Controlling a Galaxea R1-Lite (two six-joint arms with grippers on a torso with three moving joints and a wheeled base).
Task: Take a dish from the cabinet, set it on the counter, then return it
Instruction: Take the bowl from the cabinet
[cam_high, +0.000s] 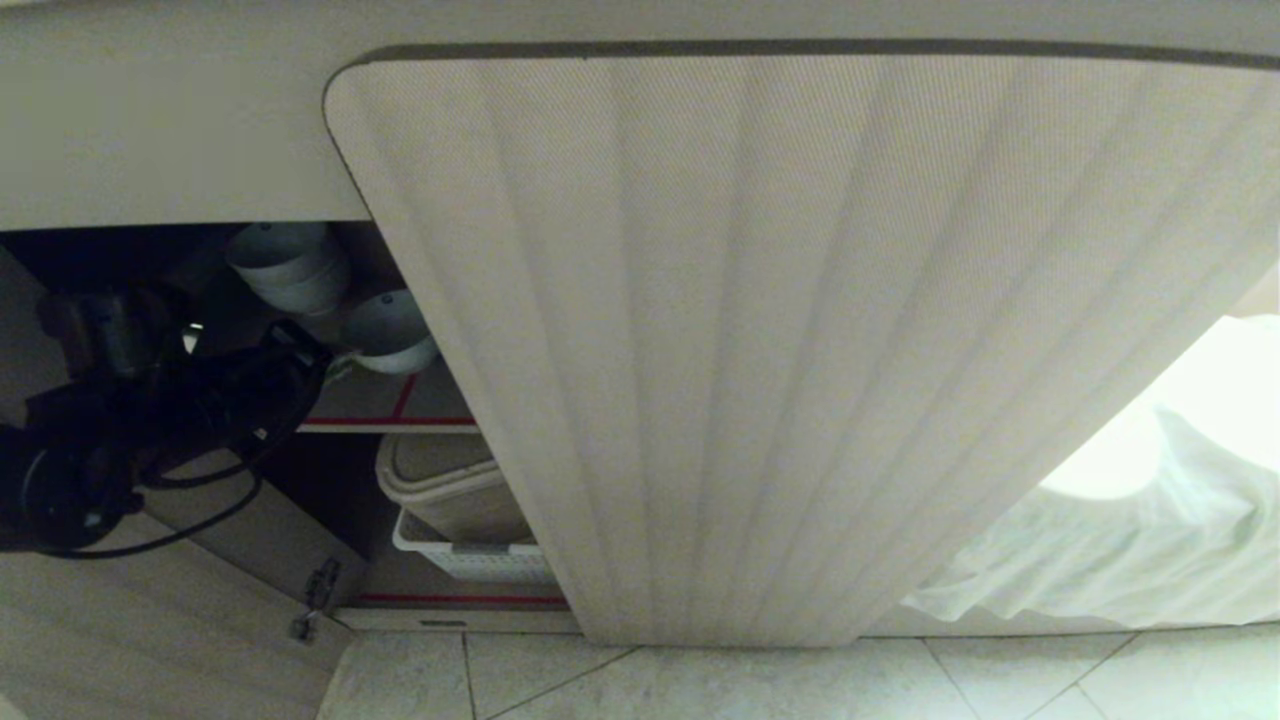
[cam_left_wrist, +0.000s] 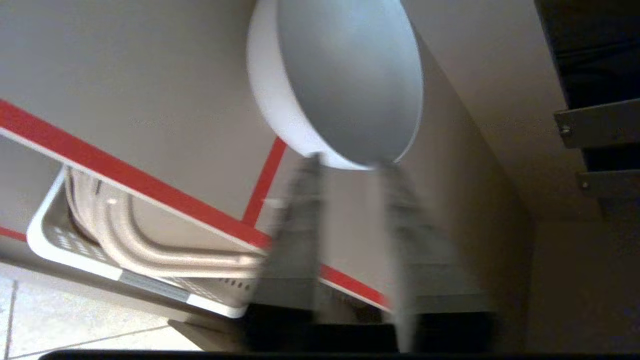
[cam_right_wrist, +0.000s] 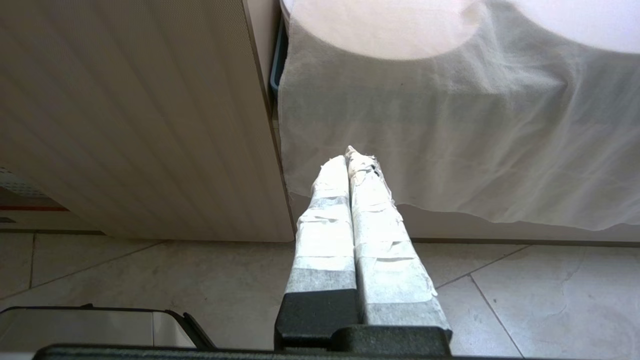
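The small white ceramic bowl (cam_left_wrist: 345, 80) stands on the upper, red-edged shelf (cam_left_wrist: 150, 120) of the beige ribbed cabinet (cam_high: 800, 350) — the left gripper (cam_left_wrist: 345, 167) at its rim, jaws slightly parted. Judging so, only withdrawing remains.

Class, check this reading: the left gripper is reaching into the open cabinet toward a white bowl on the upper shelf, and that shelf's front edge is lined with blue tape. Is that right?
Not quite: the tape is red, not blue. The left wrist view shows the red tape along the shelf edge, with the left gripper at the white bowl in the cabinet. The rest stands.
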